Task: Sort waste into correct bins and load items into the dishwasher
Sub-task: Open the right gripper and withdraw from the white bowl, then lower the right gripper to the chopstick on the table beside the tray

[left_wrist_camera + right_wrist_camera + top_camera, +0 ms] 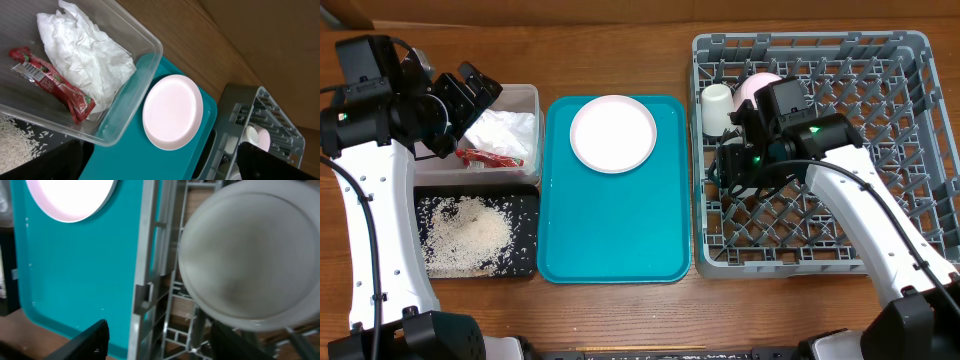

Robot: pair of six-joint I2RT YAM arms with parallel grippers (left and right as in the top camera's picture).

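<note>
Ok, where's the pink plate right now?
Overhead view, centre: the pink plate lies at the far end of the teal tray, clear tub to its left, dish rack to its right.

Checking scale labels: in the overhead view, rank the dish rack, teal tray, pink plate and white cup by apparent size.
Largest to smallest:
1. dish rack
2. teal tray
3. pink plate
4. white cup
No two look alike in size.
</note>
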